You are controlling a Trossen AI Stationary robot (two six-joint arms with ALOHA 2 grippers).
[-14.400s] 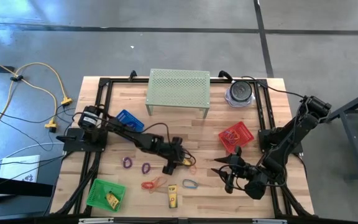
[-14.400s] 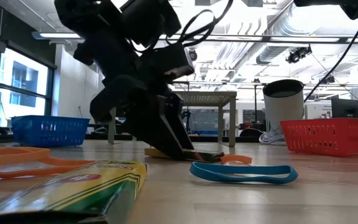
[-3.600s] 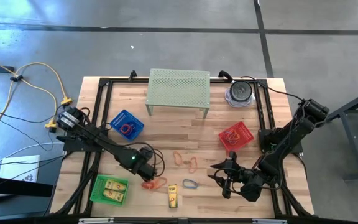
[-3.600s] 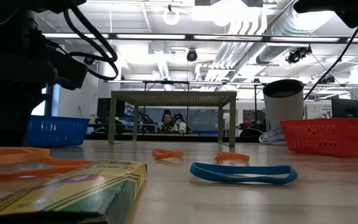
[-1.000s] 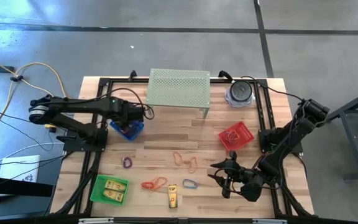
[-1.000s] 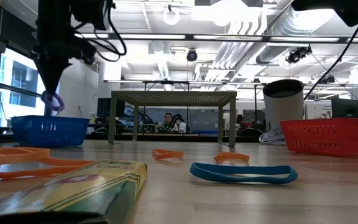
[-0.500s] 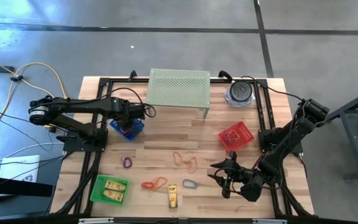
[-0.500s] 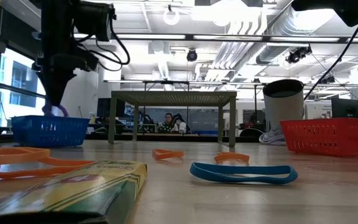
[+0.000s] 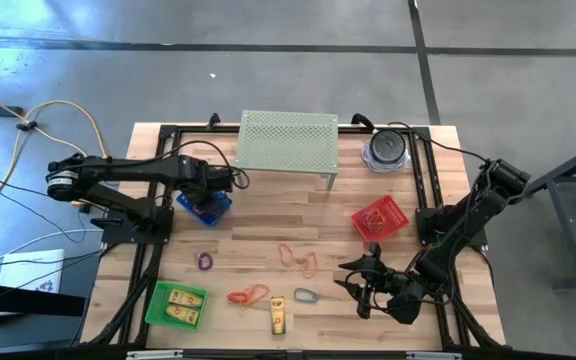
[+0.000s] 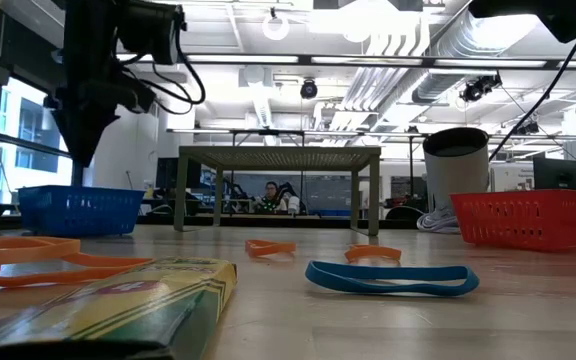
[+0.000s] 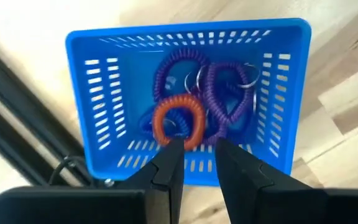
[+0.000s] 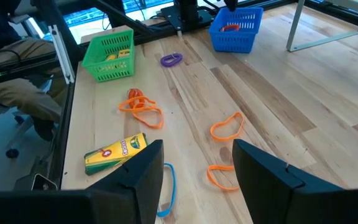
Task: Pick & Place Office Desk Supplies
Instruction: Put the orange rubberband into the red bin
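Blue basket (image 11: 185,99) holds purple coils (image 11: 225,93) just below left gripper (image 11: 199,155), empty.

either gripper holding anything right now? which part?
Nothing held. Left gripper hangs empty above the blue basket, its coils lying inside. Right gripper is open and empty over the table.

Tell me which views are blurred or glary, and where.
Low view: the yellow crayon box in the foreground is out of focus, and the ceiling lights glare. Left wrist view: the blue basket looks sharp, while the gripper's own fingers look soft. High view: evenly lit.
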